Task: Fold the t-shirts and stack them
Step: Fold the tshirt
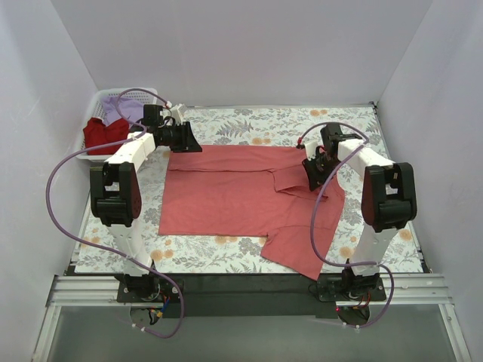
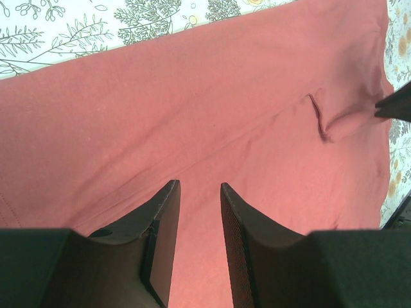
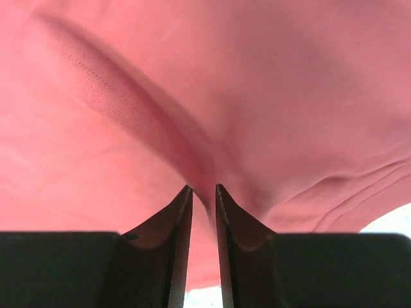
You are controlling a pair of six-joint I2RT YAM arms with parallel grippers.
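The large coral-red t-shirt (image 1: 226,192) lies spread flat on the floral cloth, with a sleeve folded in at its right side and a flap hanging toward the near edge. My left gripper (image 1: 192,143) is at the shirt's far left corner. Its jaws (image 2: 200,186) stand open well above the fabric (image 2: 225,96). My right gripper (image 1: 309,179) is part open at a ridge of the coral-red shirt (image 3: 257,77), and the fabric rises into its tips (image 3: 203,187). The darker red tee (image 1: 102,134) and the lavender tee (image 1: 121,109) lie in the basket.
The white lattice basket (image 1: 96,99) stands at the far left corner. The grey-and-orange floral cloth (image 1: 249,124) covers the table. White walls close in the back and both sides. The right gripper's tip shows at the right edge of the left wrist view (image 2: 395,106).
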